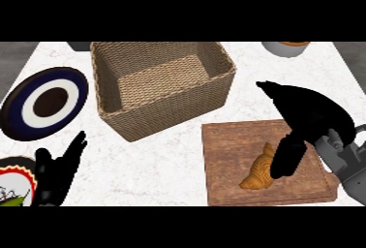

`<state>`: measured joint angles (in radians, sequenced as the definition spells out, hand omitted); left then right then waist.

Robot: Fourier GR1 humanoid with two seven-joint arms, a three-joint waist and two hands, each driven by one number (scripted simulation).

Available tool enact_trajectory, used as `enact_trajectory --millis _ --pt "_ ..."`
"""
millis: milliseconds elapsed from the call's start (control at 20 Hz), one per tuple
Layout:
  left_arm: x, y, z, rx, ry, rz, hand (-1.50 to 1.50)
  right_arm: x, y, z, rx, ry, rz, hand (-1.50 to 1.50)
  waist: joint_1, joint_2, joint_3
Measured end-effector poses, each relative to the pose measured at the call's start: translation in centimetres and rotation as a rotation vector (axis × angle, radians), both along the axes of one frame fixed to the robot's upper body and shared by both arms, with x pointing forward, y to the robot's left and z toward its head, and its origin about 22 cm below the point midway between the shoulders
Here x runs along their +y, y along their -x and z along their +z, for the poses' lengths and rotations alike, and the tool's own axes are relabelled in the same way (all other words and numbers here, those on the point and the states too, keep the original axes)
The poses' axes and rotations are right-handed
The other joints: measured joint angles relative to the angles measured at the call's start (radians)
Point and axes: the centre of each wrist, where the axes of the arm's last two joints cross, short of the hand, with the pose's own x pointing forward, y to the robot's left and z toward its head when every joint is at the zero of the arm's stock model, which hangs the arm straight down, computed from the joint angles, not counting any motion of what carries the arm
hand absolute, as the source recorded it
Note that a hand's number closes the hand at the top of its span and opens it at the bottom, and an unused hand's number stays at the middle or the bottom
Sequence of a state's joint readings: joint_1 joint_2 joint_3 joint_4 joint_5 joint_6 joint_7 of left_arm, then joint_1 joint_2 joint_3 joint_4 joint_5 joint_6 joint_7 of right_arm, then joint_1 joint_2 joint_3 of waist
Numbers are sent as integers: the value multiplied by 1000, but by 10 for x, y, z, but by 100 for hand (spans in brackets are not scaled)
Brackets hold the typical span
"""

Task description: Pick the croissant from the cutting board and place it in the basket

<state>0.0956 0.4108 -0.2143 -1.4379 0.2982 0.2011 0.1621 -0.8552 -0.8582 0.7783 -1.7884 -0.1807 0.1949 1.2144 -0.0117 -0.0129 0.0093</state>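
One croissant (259, 170) lying on cutting board (268, 164), lower right of frame. Am hovering my right hand (307, 121) over it, fingers spread wide, thumb reaching down beside pastry for grasp. Basket (160, 87) waiting upper centre. My left hand (57, 172) resting open, lower left.

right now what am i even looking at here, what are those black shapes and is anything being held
This is a view from a robot's head, looking steeply down at a counter. The black shapes are its hands. The right hand reaches over a cutting board, fingers beside the croissant; whether it grips it yet is unclear. The left hand rests open at the lower left, holding nothing. A woven basket, with nothing in it, sits further back. A dark plate lies at the left, another at the bottom corner, and a cup at the top edge.
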Motion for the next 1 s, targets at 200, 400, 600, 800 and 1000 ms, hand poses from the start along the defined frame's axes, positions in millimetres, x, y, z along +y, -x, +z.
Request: enact_trajectory --millis 200,400,600,800,1000 --pt "0 0 -1 -2 -6 -8 0 -5 1 -24 36 23 -12 -150 2 1 1" --pt "1 0 1 5 -5 0 0 -5 8 -38 46 26 -17 -150 2 1 1" --pt "-1 -1 3 10 -1 0 0 -11 14 -56 52 35 -31 -150 2 2 1" --pt "0 0 1 8 -7 -1 0 -10 23 -74 40 48 -33 -150 3 1 1" --pt "-1 0 1 5 -6 -7 0 -13 23 -82 29 52 -50 -150 5 2 1"
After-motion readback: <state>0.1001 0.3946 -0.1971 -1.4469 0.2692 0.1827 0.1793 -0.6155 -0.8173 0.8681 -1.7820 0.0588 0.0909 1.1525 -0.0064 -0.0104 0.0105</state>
